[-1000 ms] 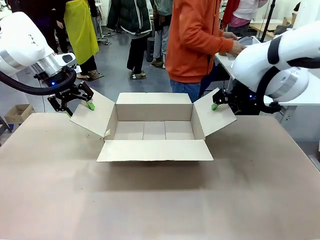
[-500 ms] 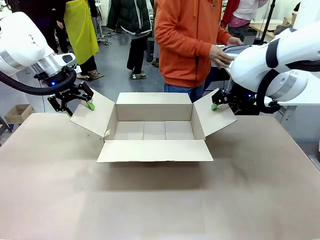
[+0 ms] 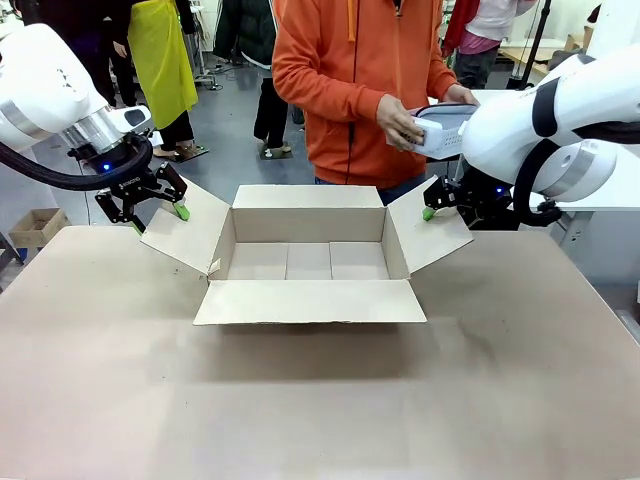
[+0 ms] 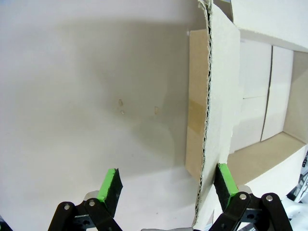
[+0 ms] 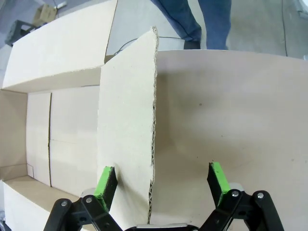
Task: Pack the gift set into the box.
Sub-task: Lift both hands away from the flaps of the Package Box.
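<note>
Open carton (image 3: 308, 226) at frame centre. Left gripper (image 4: 167, 178) and right gripper (image 5: 161, 177) spread wide, each straddling a side flap edge. Person's hand (image 3: 400, 122) holds white basket (image 3: 447, 133), upper right.

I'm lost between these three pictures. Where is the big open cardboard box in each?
Front view: the large brown corrugated cardboard box sits mid-picture, flaps spread open.
Left wrist view: along the right side, one flap edge-on, rising from the bottom.
Right wrist view: in the left half, one flap upright just left of centre.
Shared landmark: the box's bare floor, crossed by seam lines.
</note>
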